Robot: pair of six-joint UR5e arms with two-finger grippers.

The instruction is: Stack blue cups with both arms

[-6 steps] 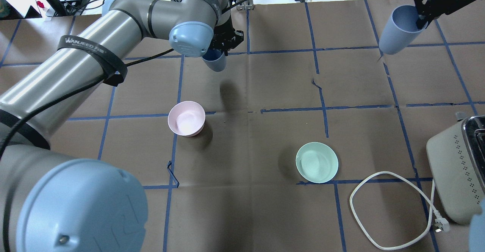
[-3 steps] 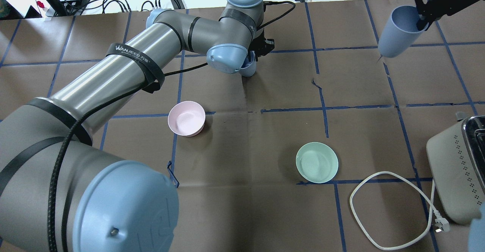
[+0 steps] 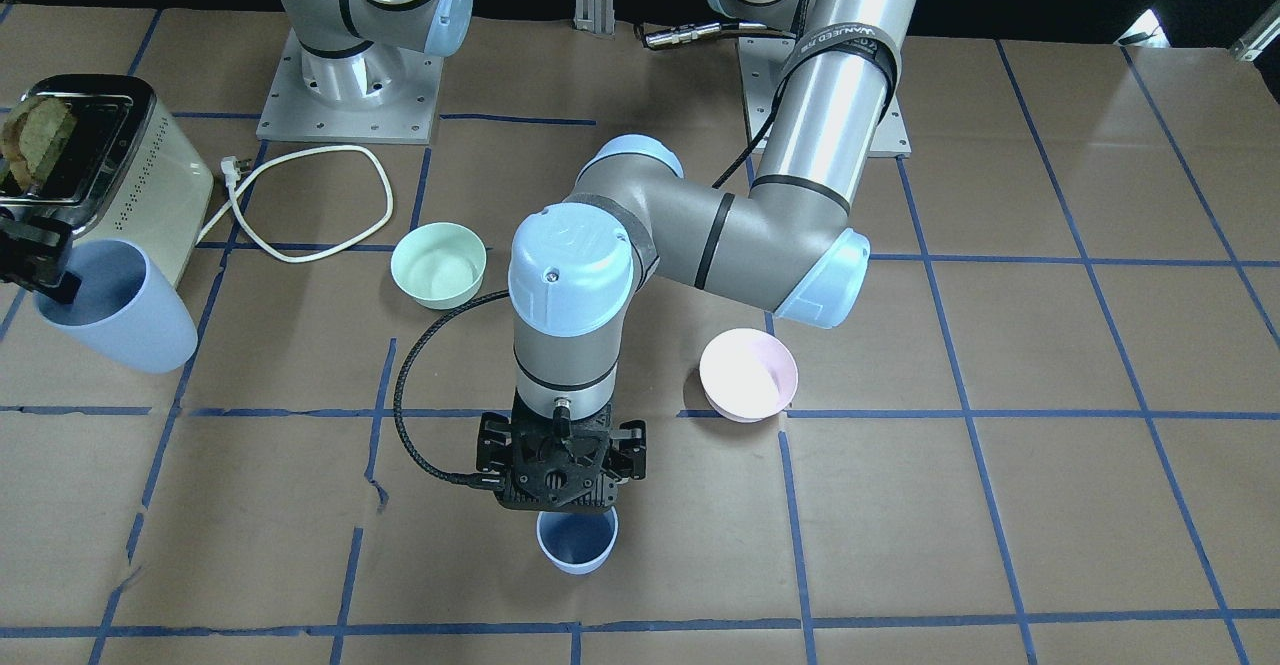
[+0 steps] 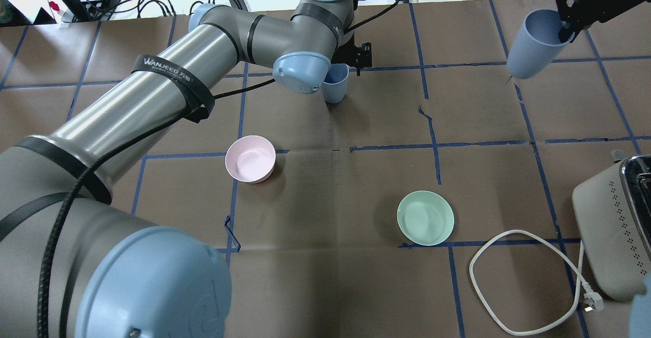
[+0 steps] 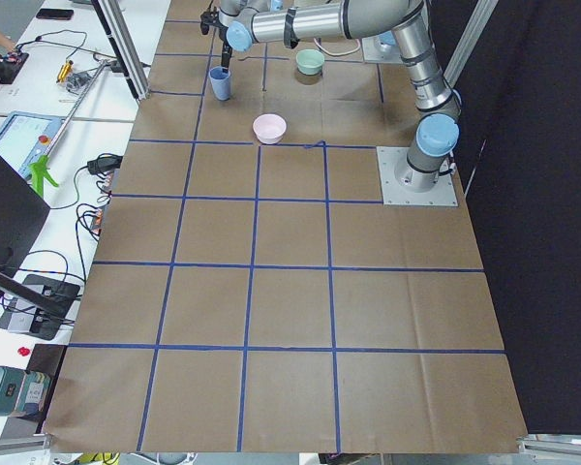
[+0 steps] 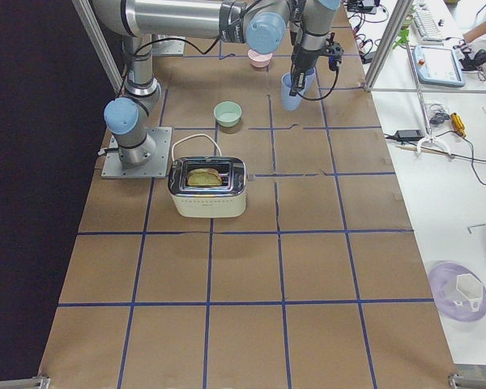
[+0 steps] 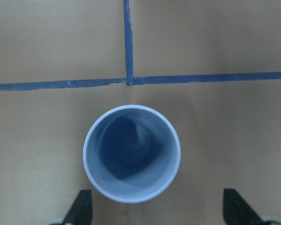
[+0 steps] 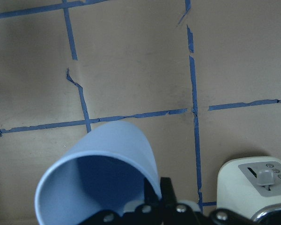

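One blue cup (image 4: 335, 83) stands upright on the brown table near a tape crossing; it also shows in the front view (image 3: 576, 541) and in the left wrist view (image 7: 131, 153). My left gripper (image 3: 560, 473) hovers straight above it, open, with its fingertips (image 7: 84, 208) wide apart and clear of the rim. My right gripper (image 4: 565, 27) is shut on the rim of the second blue cup (image 4: 533, 45), which it holds tilted in the air at the far right of the table. This cup also shows in the front view (image 3: 115, 310) and in the right wrist view (image 8: 98, 173).
A pale pink bowl (image 4: 250, 158) and a mint-green bowl (image 4: 425, 218) sit in the middle of the table. A cream toaster (image 4: 613, 226) with its white cord (image 4: 524, 283) stands at the right edge, below the held cup.
My left arm swung right with its cup and lowered it. The cup now stands on the table, with the left jaws apart from it. The right arm barely moved.
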